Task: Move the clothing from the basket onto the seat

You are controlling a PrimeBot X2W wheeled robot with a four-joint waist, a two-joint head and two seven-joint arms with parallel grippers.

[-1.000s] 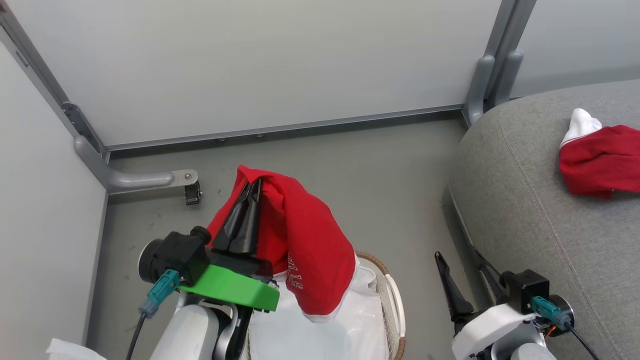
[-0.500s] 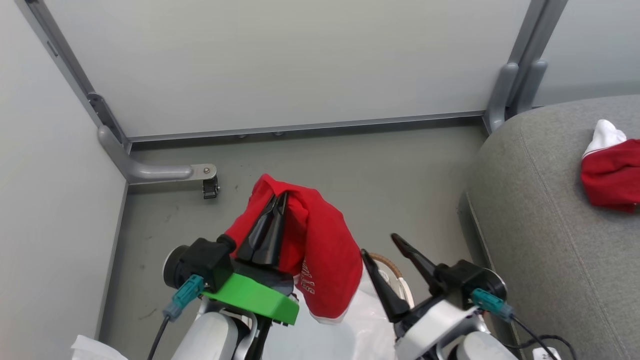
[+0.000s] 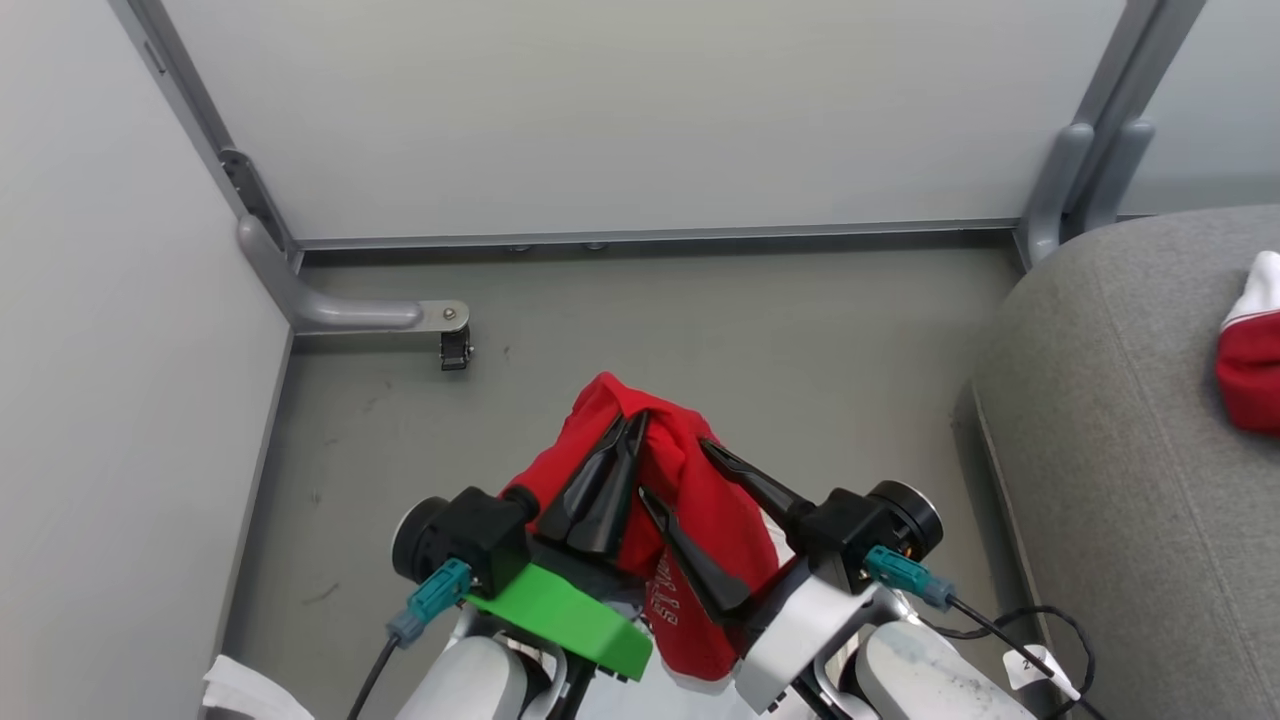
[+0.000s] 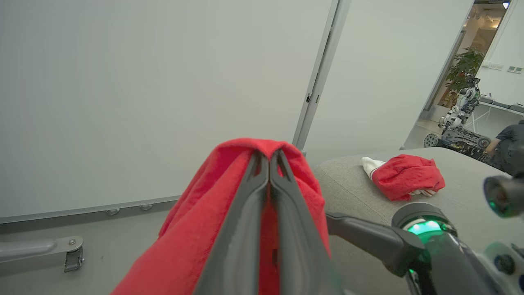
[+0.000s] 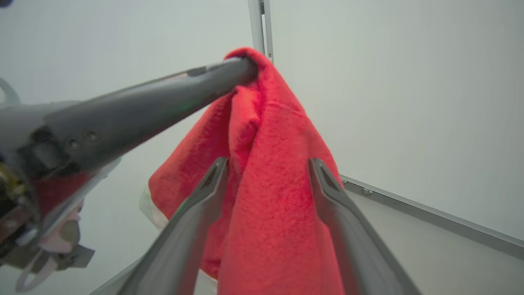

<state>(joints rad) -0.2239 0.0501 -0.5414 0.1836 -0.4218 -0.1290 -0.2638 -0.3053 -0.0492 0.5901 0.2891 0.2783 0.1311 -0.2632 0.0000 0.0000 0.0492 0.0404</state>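
Head view caught the lift: left gripper (image 3: 632,425) clamped on the clothing (image 3: 730,530), right gripper (image 3: 675,468) spread around it, likely due to close before the seat (image 3: 1100,450).

The grey seat (image 3: 1120,470) carries one crumpled red garment (image 3: 1250,375) with white trim, well in from its rounded edge; the grey floor (image 3: 700,330) bears a metal partition foot (image 3: 350,315) and its small caster (image 3: 455,352) near the far left corner.
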